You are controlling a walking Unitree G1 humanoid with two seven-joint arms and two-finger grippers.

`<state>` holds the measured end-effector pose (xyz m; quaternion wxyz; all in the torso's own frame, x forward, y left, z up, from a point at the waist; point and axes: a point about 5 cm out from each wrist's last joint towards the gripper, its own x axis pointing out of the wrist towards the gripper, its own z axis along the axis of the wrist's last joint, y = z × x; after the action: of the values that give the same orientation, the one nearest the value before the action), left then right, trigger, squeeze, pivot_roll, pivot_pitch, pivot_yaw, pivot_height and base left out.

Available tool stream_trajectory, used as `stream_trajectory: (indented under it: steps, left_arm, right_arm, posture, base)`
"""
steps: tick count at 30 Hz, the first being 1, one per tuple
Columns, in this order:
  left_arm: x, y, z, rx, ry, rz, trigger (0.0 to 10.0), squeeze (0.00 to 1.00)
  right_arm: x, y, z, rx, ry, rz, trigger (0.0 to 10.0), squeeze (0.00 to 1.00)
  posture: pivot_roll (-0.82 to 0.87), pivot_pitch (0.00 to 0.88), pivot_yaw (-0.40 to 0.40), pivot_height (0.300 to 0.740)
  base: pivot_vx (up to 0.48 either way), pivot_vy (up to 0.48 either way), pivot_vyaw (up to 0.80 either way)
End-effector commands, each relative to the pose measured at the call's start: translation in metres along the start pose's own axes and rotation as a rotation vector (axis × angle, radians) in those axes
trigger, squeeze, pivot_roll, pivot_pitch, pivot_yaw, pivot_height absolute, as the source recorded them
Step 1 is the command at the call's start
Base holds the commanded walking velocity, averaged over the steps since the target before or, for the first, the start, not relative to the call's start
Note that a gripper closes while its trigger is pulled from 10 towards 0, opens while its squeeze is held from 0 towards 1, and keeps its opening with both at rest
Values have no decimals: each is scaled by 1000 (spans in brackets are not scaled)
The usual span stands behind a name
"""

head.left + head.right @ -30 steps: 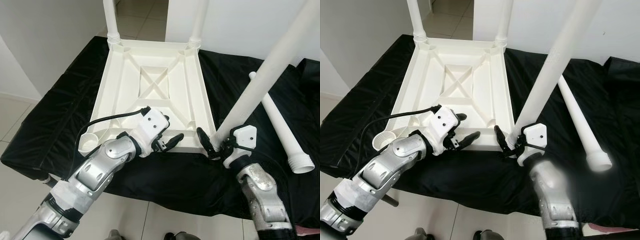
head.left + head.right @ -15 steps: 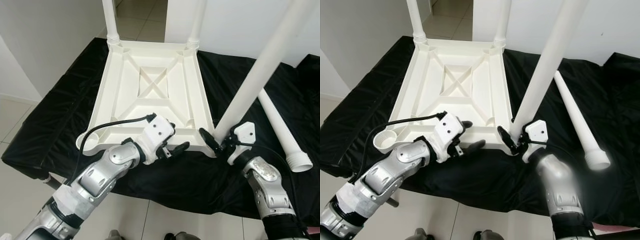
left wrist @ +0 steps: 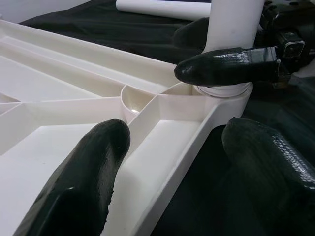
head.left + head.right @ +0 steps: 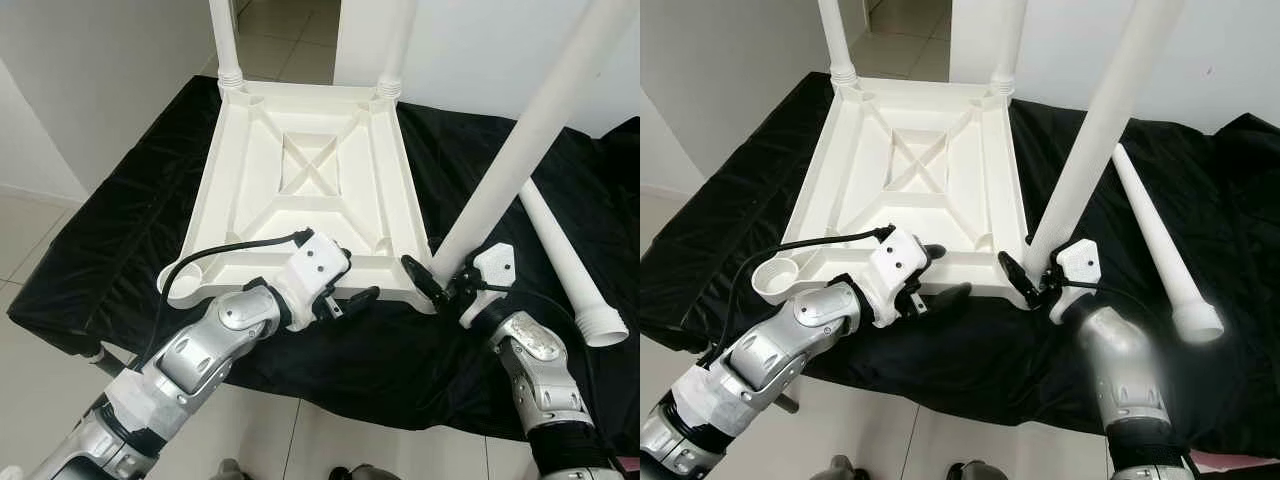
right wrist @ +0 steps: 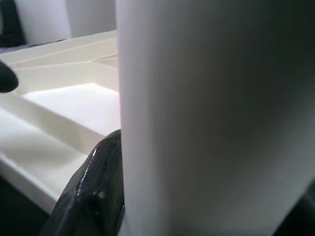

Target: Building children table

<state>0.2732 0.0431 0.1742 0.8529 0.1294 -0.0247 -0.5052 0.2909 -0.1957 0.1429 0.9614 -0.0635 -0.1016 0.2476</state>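
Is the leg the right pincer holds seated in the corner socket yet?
Seated, or nearly. The leg meets the socket at its base, though it leans; how deep it sits cannot be told. The right pincer grips it.

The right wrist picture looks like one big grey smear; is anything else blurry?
Right wrist view: the table leg sits so close it is soft and shaded. Right eye view: the right arm is blurred. Left wrist view: the near fingers are out of focus.

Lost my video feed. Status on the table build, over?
Right end effector shut on third leg, foot at near-right corner socket. Left end effector open, straddling tabletop near rim. Fourth leg loose on cloth.
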Motion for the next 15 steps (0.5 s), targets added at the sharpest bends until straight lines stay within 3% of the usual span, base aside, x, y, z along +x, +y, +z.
stream_trajectory:
  steps: [1, 9, 15]
  left_arm:
    - [-2, -14, 0, 5, 7, -233, 10000, 0]
    - [0, -13, 0, 8, 6, -230, 10000, 0]
    - [-1, -13, 0, 11, 8, -230, 10000, 0]
  right_arm:
    - [-6, 3, -10, 37, 47, -20, 10000, 0]
    - [-4, 8, -15, 4, 115, -224, 10000, 0]
    - [-2, 18, -14, 71, 136, -385, 10000, 0]
  posture:
    - [0, 103, -29, 740]
    - [-6, 102, -29, 740]
    - [-8, 101, -27, 740]
  base:
    - [0, 0, 0]
    - [0, 0, 0]
    - [0, 0, 0]
